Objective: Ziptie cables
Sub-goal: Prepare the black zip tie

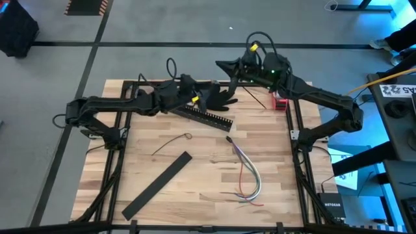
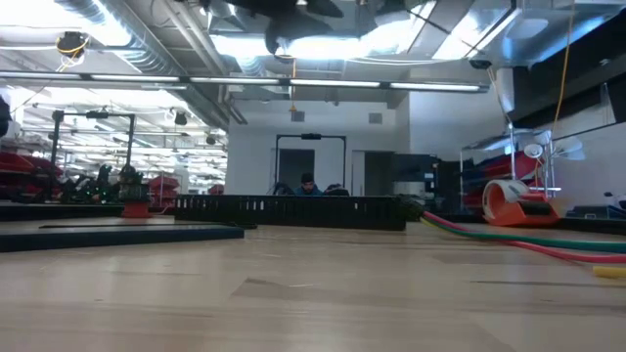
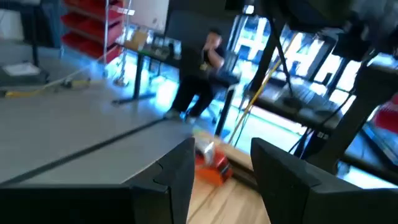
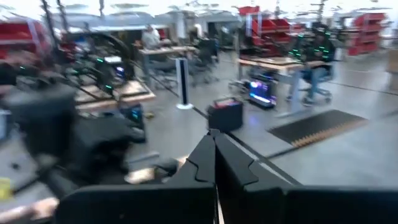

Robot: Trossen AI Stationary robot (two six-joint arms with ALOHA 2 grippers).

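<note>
The cables (image 1: 247,175), a loose bundle of grey, white and red wires with a dark plug end, lie on the table's near right part; in the low view they run along the right (image 2: 528,240). A thin straight dark strip, the ziptie (image 1: 255,97) as far as I can tell, lies by the far right edge. My left gripper (image 1: 220,97) (image 3: 221,149) hovers open above the table's far middle, holding nothing. My right gripper (image 1: 224,65) (image 4: 214,134) is shut and raised just beyond the far edge. Both are far from the cables.
A long black comb-slotted bar (image 1: 208,116) (image 2: 293,210) lies under the left gripper. A flat black strip (image 1: 159,185) lies near left. A thin brown looped wire (image 1: 172,143) lies mid-table. A red tape dispenser (image 1: 279,101) (image 3: 211,165) stands far right. People sit in the room behind.
</note>
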